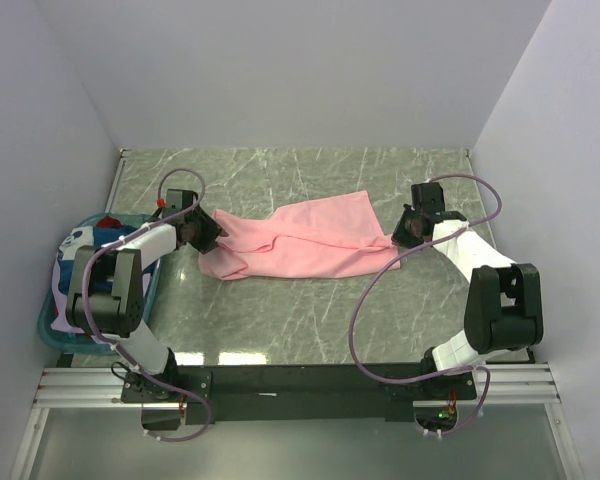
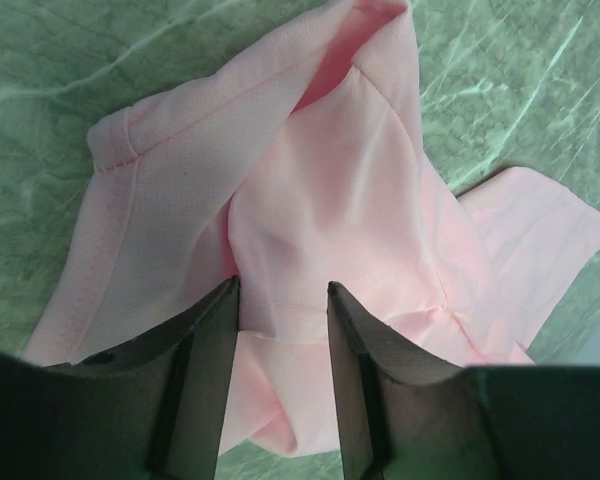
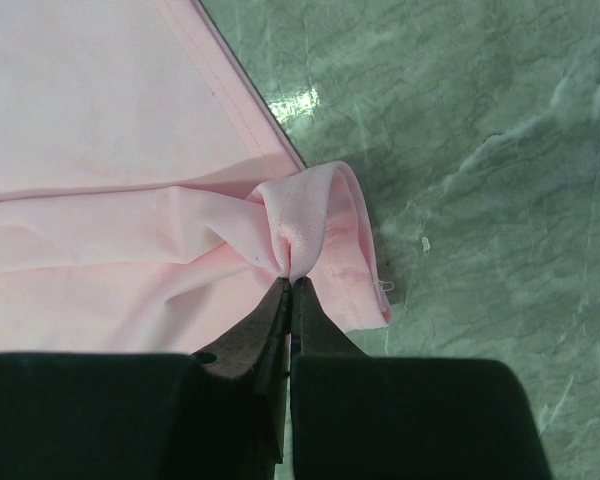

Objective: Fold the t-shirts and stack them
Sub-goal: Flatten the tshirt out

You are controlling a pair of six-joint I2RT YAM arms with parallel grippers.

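Pink t-shirt (image 1: 310,240) lies rumpled mid-frame on the surface (image 1: 380,320), with the right end effector (image 3: 290,285) pinched tight on its right-edge corner and the left end effector (image 2: 282,290) half open astride a fold at its left edge. We'd close on the hem there, then draw both ends apart to flatten it. We can read no brand, label or writing anywhere.

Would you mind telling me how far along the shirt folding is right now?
Done: the pink t-shirt lies spread, rumpled, on the table; nothing is folded or stacked. In hand: the right tool is shut on a pinch of its edge, and the left tool stands open astride its other end. Left: folding it, then the other shirts bunched in the teal basket.
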